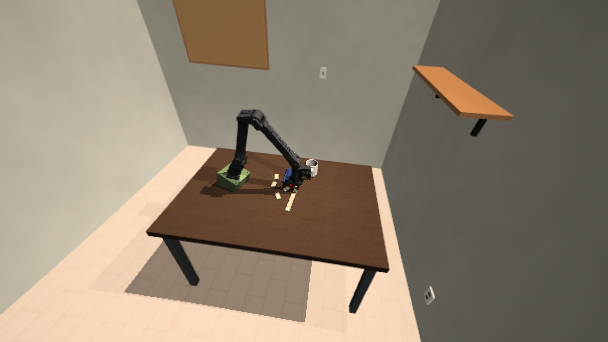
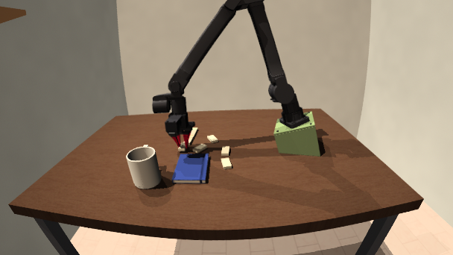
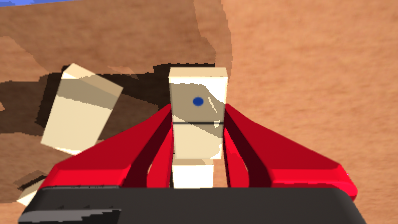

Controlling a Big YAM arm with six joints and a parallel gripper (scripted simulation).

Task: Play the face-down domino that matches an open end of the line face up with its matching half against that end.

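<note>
My gripper point(image 2: 182, 145) point(image 3: 198, 113) is shut on a face-up domino point(image 3: 196, 142) point(image 2: 181, 149), low over the table. One blue pip shows on its far half; its near half looks blank. In the wrist view the line point(image 1: 290, 202) point(image 2: 193, 135) point(image 3: 192, 177) shows just below the held domino's near end, slightly narrower and a little to the left. Whether they touch is unclear. A face-down domino point(image 3: 82, 112) point(image 2: 200, 148) lies left of the held one in the wrist view. Other face-down dominoes point(image 2: 212, 139) point(image 2: 226, 150) point(image 2: 226, 163) lie nearer the base.
A blue notebook point(image 2: 191, 168) lies close to the gripper, with a white mug point(image 2: 144, 169) beyond it. The arm stands on a green base block point(image 1: 233, 178) point(image 2: 298, 139). An orange shelf point(image 1: 462, 92) is on the wall.
</note>
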